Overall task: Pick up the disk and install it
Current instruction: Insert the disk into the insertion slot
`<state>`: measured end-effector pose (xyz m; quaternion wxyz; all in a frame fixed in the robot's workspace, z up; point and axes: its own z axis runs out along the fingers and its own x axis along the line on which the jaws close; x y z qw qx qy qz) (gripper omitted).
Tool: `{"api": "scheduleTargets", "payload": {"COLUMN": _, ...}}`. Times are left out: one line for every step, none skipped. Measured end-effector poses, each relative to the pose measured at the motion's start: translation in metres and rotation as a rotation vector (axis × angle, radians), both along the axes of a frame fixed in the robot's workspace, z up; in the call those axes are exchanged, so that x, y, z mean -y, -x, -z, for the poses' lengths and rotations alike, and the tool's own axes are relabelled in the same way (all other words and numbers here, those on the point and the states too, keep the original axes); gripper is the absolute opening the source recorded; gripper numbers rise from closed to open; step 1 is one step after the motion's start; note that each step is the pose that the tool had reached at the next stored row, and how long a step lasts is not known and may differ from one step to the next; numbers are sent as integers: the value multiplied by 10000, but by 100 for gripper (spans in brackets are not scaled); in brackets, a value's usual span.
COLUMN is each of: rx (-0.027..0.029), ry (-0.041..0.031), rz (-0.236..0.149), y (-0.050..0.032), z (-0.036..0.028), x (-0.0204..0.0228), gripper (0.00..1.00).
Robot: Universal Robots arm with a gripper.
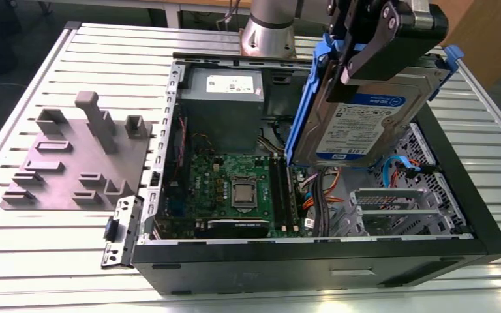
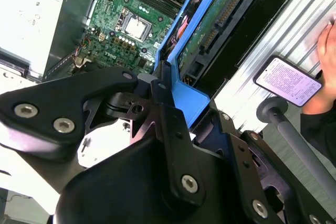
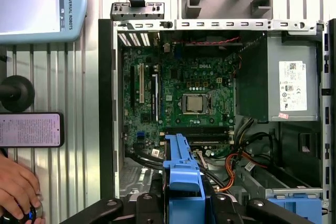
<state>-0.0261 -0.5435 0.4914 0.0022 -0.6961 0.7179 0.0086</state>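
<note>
The disk (image 1: 368,124), a silver drive with a white-and-blue label in a blue carrier frame, hangs on edge above the open computer case (image 1: 320,246), toward the exterior view's right. My gripper (image 1: 359,68) is shut on its upper end. In both wrist views the blue carrier (image 2: 184,95) (image 3: 181,169) sticks out from between the black fingers (image 2: 165,124), over the motherboard (image 3: 184,93).
A grey power supply (image 1: 224,91) sits at the case's far end and a metal drive cage (image 1: 398,208) with cables near the front right. A grey fixture plate (image 1: 68,163) lies beside the case. A phone (image 3: 29,129), a person's hand (image 3: 16,187) and a pendant (image 3: 37,3) are on the table.
</note>
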Motion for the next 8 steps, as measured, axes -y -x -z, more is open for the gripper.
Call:
{"api": "scheduleTargets", "payload": {"rx": 0, "ry": -1, "rz": 0, "y": 0, "z": 0, "x": 0, "gripper": 37}}
{"api": "scheduleTargets", "payload": {"rx": 0, "ry": 0, "rz": 0, "y": -1, "z": 0, "x": 0, "gripper": 37}}
{"api": "scheduleTargets", "payload": {"rx": 0, "ry": -1, "rz": 0, "y": -1, "z": 0, "x": 0, "gripper": 37}}
{"api": "scheduleTargets", "payload": {"rx": 0, "ry": 0, "rz": 0, "y": -2, "z": 0, "x": 0, "gripper": 37}}
{"api": "scheduleTargets", "payload": {"rx": 0, "ry": 0, "rz": 0, "y": -2, "z": 0, "x": 0, "gripper": 37}}
{"api": "scheduleTargets", "payload": {"rx": 0, "ry": -1, "rz": 0, "y": -3, "z": 0, "x": 0, "gripper": 37}}
{"api": "scheduleTargets", "payload": {"rx": 0, "ry": -1, "rz": -1, "y": -7, "z": 0, "x": 0, "gripper": 37}}
{"api": "scheduleTargets", "payload": {"rx": 0, "ry": -1, "rz": -1, "y": -25, "z": 0, "x": 0, "gripper": 37}}
